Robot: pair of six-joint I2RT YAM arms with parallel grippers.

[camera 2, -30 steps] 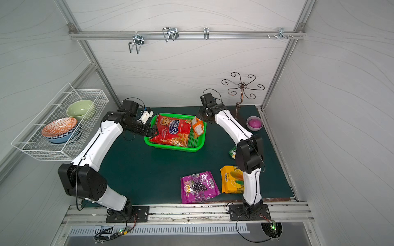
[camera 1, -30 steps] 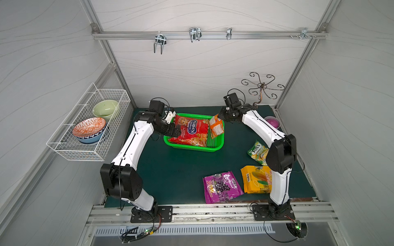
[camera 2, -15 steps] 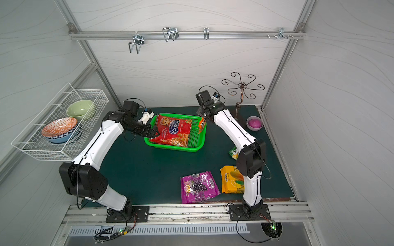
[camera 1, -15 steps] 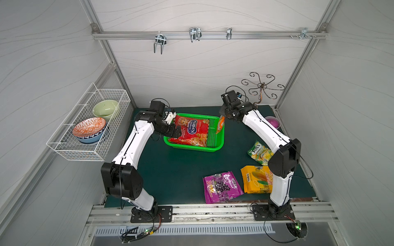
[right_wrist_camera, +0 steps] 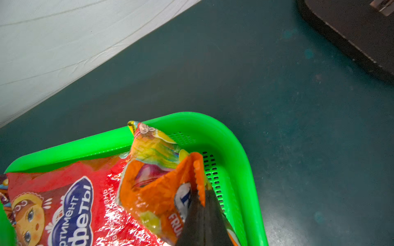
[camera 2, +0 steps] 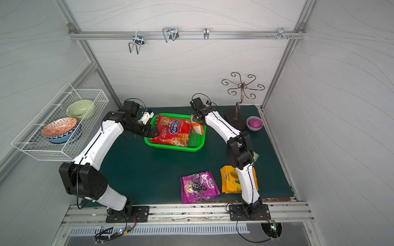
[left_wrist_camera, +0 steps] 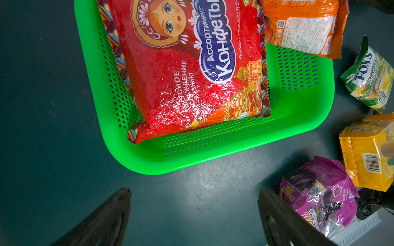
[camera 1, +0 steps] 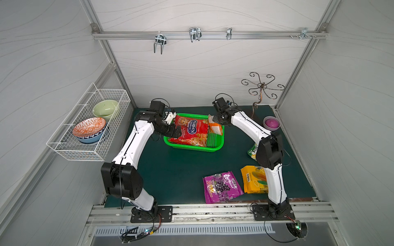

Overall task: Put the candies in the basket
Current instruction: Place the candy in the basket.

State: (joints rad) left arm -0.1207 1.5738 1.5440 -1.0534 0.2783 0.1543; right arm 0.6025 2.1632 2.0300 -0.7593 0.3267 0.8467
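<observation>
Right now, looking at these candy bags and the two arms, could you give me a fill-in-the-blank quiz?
The left gripper is ____ and holds nothing.
The right gripper is ____ on the small orange bag.
The purple bag, printed with ____, lies on the mat beside the yellow-orange bag.
The large red bag lies in the basket, whose colour is ____.
Missing words: open; shut; grapes; green.

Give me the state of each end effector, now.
Left end effector: open, holding nothing.
Right end effector: closed on the small orange bag.
</observation>
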